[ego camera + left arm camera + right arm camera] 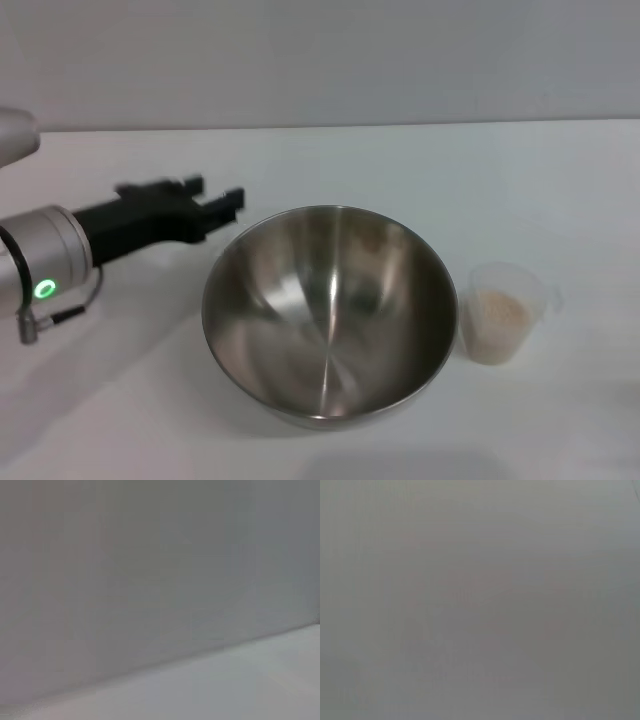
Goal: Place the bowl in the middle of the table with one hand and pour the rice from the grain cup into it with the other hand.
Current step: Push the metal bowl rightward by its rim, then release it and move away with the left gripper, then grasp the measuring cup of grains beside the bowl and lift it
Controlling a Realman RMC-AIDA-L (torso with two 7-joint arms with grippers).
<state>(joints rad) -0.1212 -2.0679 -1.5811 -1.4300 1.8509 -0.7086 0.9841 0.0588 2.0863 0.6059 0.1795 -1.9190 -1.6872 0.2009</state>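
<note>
The steel bowl (pixel 328 310) stands upright and empty on the white table (pixel 450 180), near its middle in the head view. The frosted grain cup (pixel 500 312) stands upright just right of the bowl, close to its rim, with a pale heap of rice (pixel 497 312) inside. My left gripper (pixel 212 196), black, hovers just left of the bowl's far left rim, apart from it, with its fingers spread and nothing between them. My right gripper is out of view. Both wrist views show only plain grey and white surfaces.
A pale grey wall (pixel 320 60) runs behind the table's far edge. My left arm (pixel 50 260), with a green light on it, reaches in from the left side. The left wrist view shows the wall and a strip of table (pixel 240 690).
</note>
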